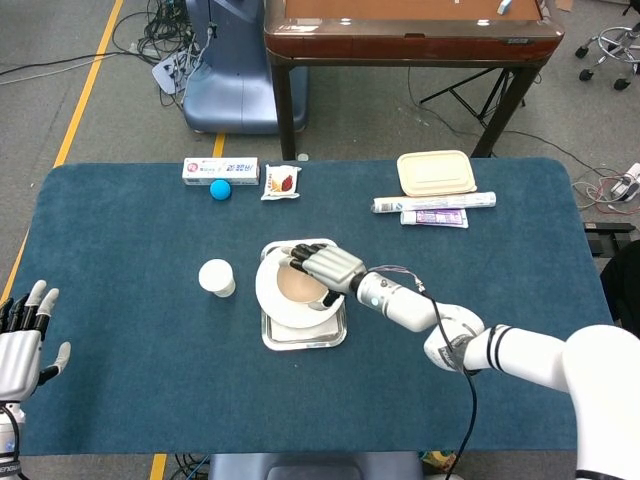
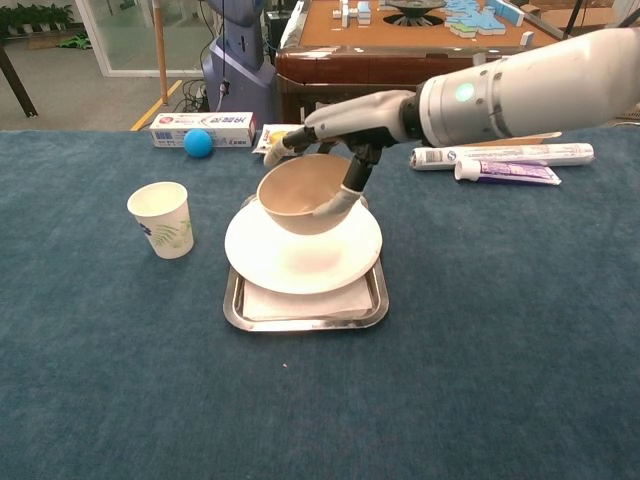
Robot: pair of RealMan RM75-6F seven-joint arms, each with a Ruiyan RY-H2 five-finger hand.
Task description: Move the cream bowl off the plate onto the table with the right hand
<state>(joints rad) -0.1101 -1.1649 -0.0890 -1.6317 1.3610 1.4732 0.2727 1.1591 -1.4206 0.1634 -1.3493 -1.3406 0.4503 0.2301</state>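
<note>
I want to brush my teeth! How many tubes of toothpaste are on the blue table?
2. A long white tube and a shorter white-and-purple tube lie side by side near the table's far right edge.

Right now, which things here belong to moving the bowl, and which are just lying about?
In the job:
cream bowl, gripped at its rim and lifted clear of the plate
right hand
plate on the metal tray
table

Lying about:
paper cup
blue ball
toothpaste box
snack packet
two tubes
lidded container
left hand, idle
</note>
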